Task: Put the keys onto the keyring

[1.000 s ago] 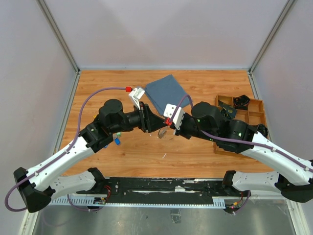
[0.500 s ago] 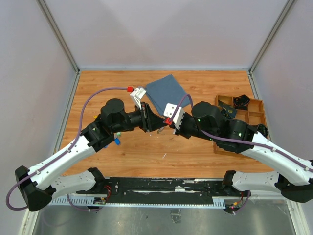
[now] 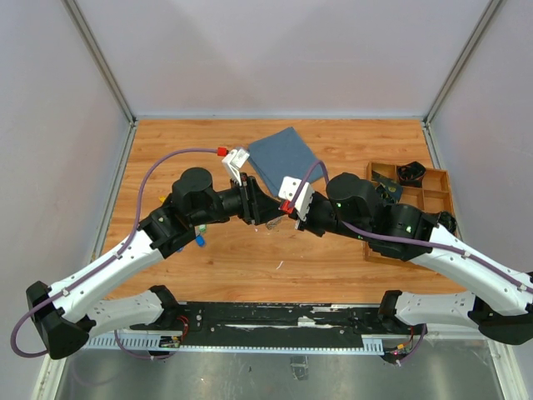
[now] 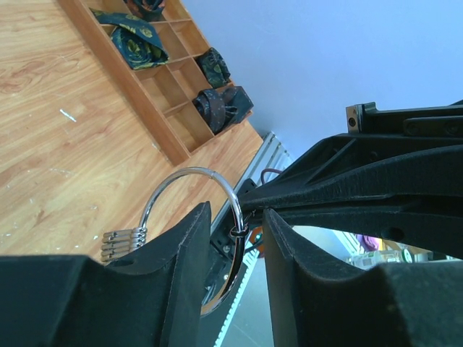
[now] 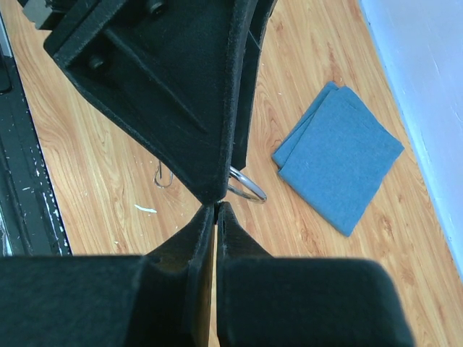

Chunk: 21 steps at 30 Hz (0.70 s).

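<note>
Between the part-open jaws of the left gripper [image 4: 236, 217] stands the keyring [image 4: 187, 171], the right gripper [image 5: 216, 207] pinched shut at its wire, hold uncertain; ring-presenting step, likely calling next for a firm clamp before any threading.

the keyring [image 4: 189, 176] is a thin, shiny silver ring with a short chain bit [image 4: 123, 243] on one side. it is up off the surface [image 3: 350, 142], standing on edge in the gap of the left gripper [image 4: 235, 213]. two of the keys [image 3: 201, 240] lie well apart from it on the wood, one with a blue tag, one green, too small to see well.
</note>
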### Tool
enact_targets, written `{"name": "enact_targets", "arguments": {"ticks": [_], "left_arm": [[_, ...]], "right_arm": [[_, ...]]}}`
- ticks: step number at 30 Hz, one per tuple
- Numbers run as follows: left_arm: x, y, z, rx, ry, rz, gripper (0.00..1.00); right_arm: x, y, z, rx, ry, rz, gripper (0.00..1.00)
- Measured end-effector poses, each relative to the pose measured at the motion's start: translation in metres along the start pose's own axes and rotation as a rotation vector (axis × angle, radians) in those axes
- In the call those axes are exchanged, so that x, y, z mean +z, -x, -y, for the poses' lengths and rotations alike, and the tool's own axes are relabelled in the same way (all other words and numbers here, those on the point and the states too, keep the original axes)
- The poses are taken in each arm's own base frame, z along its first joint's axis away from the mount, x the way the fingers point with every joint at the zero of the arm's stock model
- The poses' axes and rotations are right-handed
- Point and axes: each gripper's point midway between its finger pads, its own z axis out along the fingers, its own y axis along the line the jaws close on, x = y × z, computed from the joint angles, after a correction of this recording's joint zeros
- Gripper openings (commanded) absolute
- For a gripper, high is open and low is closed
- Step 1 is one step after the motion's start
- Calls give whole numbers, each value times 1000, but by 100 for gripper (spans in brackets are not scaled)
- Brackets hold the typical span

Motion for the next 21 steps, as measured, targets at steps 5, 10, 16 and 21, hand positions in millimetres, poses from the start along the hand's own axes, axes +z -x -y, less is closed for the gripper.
{"name": "enact_targets", "arguments": {"ticks": [5, 10, 16, 21], "left_arm": [[0, 0, 0, -2, 0, -1, 33], [1, 0, 0, -5, 1, -2, 26], [1, 1, 2, -6, -8, 3, 1], [1, 2, 3, -6, -11, 7, 1]], "right_arm": [[0, 0, 0, 0, 0, 1, 1], [0, 1, 0, 0, 0, 2, 1], [0, 1, 0, 0, 1, 4, 1], [-1, 1, 0, 0, -1, 8, 10]]}}
